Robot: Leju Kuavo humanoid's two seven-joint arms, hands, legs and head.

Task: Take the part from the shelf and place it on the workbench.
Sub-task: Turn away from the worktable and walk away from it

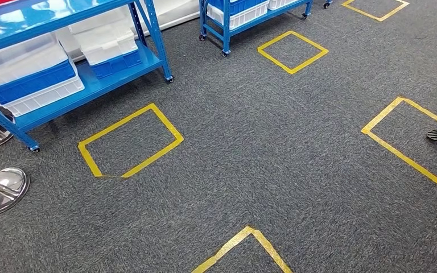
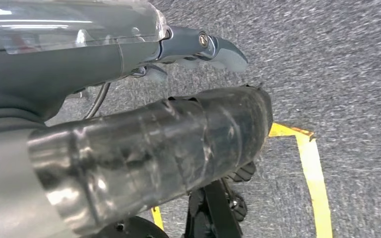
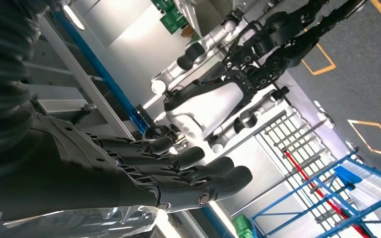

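- The right robot hand (image 3: 129, 183) was held out flat, its dark fingers (image 3: 198, 173) straight and side by side, with nothing in them.
- The left robot hand (image 2: 129, 54) hung over the floor with its grey fingers (image 2: 218, 49) stretched forward. A tube (image 2: 154, 153), shiny at one end and dark at the other, lay just beside it. I could not tell whether the hand held it, or whether it was the part.
- Grey carpet floor (image 1: 262, 159) lay ahead, marked with yellow tape squares: one corner (image 1: 227, 247) nearest, one square (image 1: 153, 157) to the left, another (image 1: 407, 160) to the right.
- Two round metal post bases (image 1: 0, 190) stood at the left edge, near the shelf's foot.
- The blue shelf (image 1: 91, 85) stood on castors behind the left square. Its lower deck carried stacked white and blue bins (image 1: 28, 77) — their contents could not be made out.
- A second blue shelf (image 1: 225, 31), also with bins, stood farther back.
- Beyond the right hand, well apart, another humanoid robot (image 3: 208, 106) stood.
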